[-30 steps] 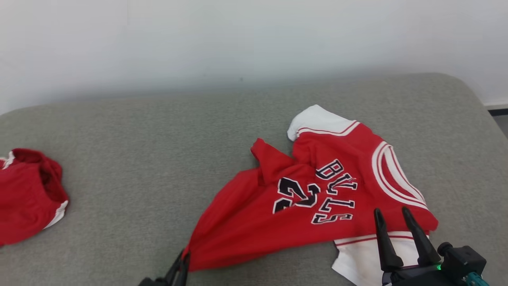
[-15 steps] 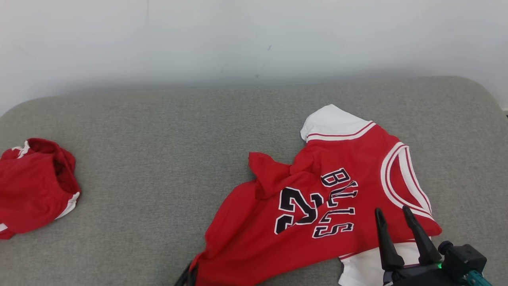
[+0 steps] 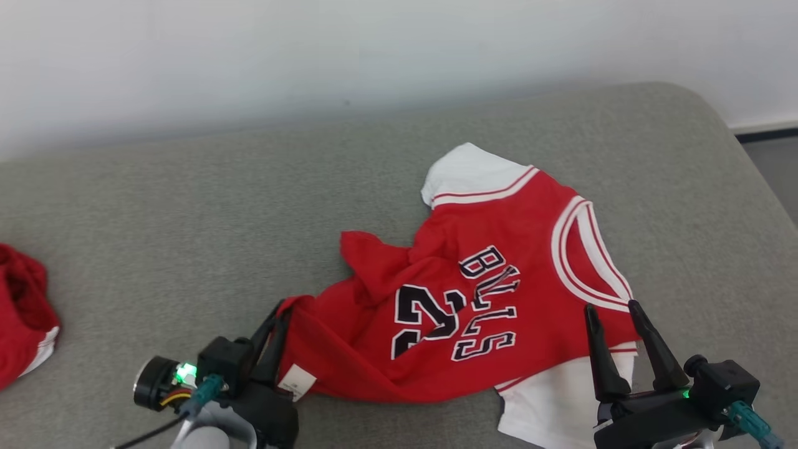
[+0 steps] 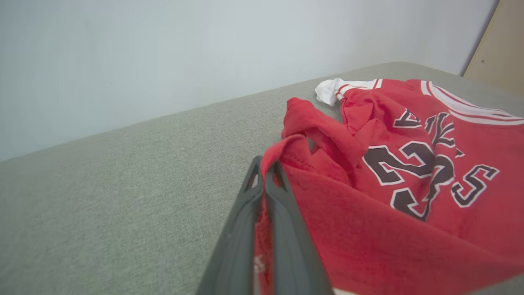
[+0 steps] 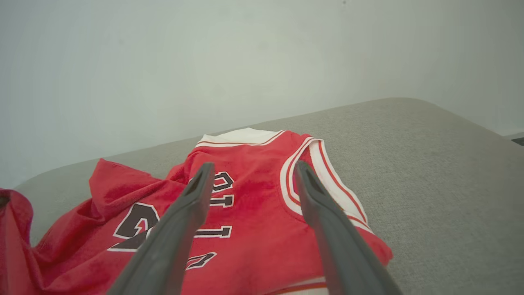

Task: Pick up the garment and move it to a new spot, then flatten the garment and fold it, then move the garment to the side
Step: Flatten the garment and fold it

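Observation:
The garment (image 3: pixel 499 293) is a red jersey with white trim and black lettering, lying rumpled on the grey cushion right of centre. My left gripper (image 3: pixel 280 312) is shut on its lower left hem corner, which bunches between the dark fingers (image 4: pixel 266 192); the garment (image 4: pixel 409 172) spreads to the right in the left wrist view. My right gripper (image 3: pixel 611 308) stands open over the jersey's near right part, nothing between its fingers (image 5: pixel 196 192). Beyond them the garment (image 5: pixel 254 205) lies with its armhole trim toward the right.
A second red and white piece of clothing (image 3: pixel 22 312) lies bunched at the far left of the grey cushion (image 3: pixel 187 206). A pale wall runs behind. The cushion's rounded right edge (image 3: pixel 742 162) drops to a grey floor.
The head camera has shifted. My left gripper, still shut on the hem, has come further into view, and the fabric near it is slacker and more bunched. The right gripper stays open.

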